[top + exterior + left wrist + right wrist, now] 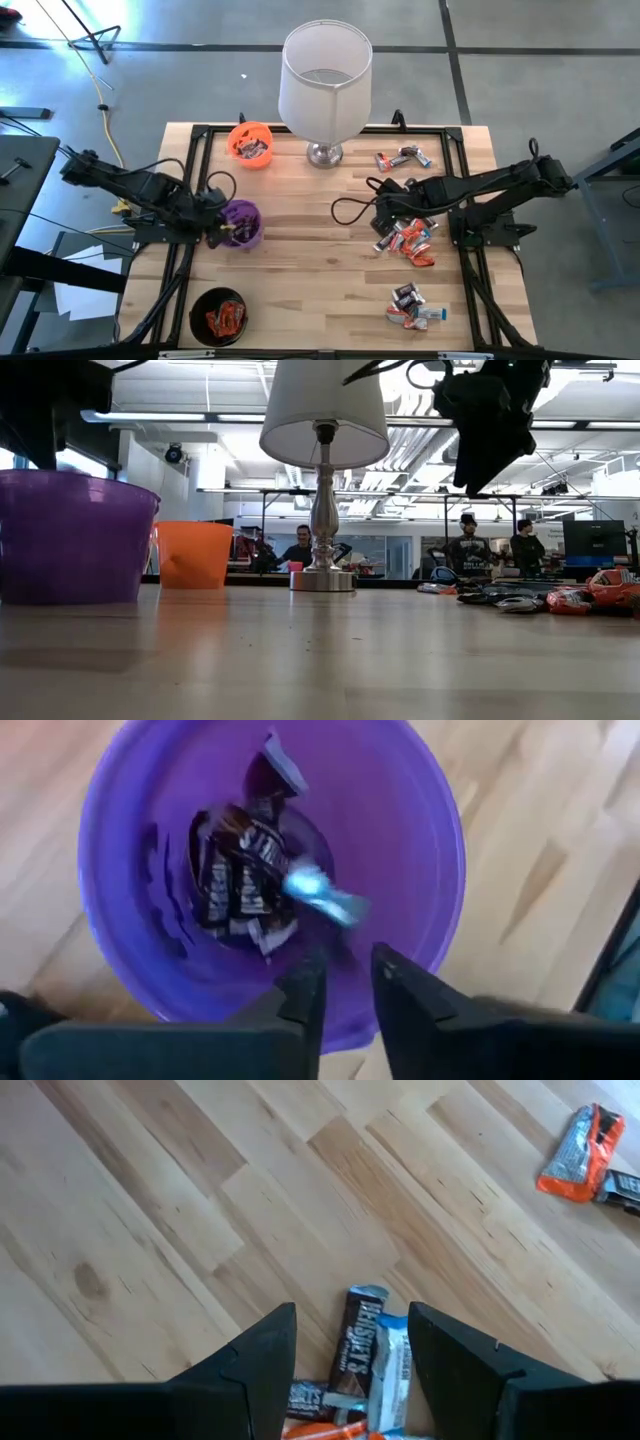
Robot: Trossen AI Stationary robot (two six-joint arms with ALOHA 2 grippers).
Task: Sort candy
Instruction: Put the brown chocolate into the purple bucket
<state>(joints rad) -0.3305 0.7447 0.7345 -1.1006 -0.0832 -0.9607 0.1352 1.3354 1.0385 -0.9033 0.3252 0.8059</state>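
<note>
My left gripper (222, 228) (345, 982) hangs open over the purple cup (240, 222) (430, 810), fingers pointing down into it. Dark brown candy (235, 870) lies on the cup's bottom, and a blurred silver-blue candy (320, 895) shows just below the fingertips, clear of them. My right gripper (392, 222) (350, 1335) stands open above the middle candy pile (405, 240), nothing between its fingers. Below it lie a dark brown candy (355, 1345) and a silver-blue one (395, 1365). In the low view the right gripper (478, 478) hangs well above the table.
An orange cup (250, 143) stands at the far left and a black cup (218, 316) with orange-red candy at the near left. A white-shaded lamp (325, 85) stands at the far middle. More candy lies at the far right (400, 158) and near right (412, 308).
</note>
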